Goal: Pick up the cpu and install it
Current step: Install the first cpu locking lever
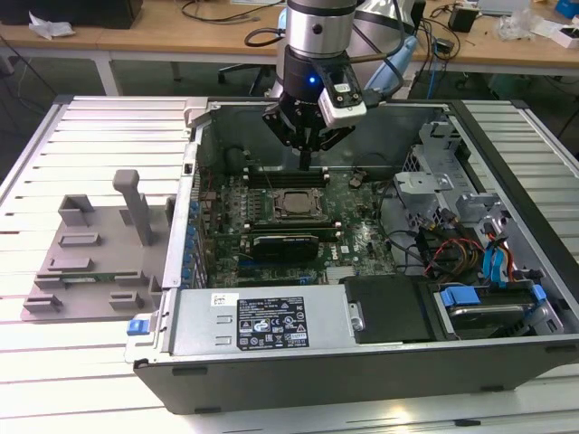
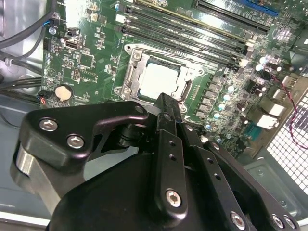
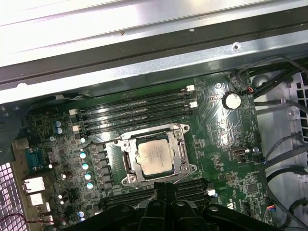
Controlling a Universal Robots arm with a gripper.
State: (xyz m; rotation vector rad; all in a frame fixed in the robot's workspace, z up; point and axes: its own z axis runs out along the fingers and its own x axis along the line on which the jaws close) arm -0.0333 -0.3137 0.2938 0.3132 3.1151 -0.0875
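1. Far left of the exterior view: a grey plastic tray (image 1: 90,262) sits on the slatted white table (image 1: 36,181), beside the open computer case (image 1: 362,362). No chip can be made out on it from here.

2. Centre of the exterior view: the gripper (image 1: 306,155) hangs over the green motherboard (image 1: 362,235), just above the memory slots (image 1: 289,176) and the socket (image 1: 294,206). The fingers come together at the tips and nothing shows between them, so it looks closed and empty.

3. The cpu (image 3: 154,155) lies in the socket frame, centre of the first wrist view, silvery top up. The second wrist view shows it too, just past the black fingers (image 2: 168,113).

4. Judgement call: the placing part looks done, chip seated flat and square in the frame. Whether the retention bracket is latched over it can't be told.

5. Right side of the exterior view: drive cage (image 1: 452,172) and a tangle of cables (image 1: 452,249), well apart from the gripper. Whatever move follows needs the fingers to stay off the seated chip.
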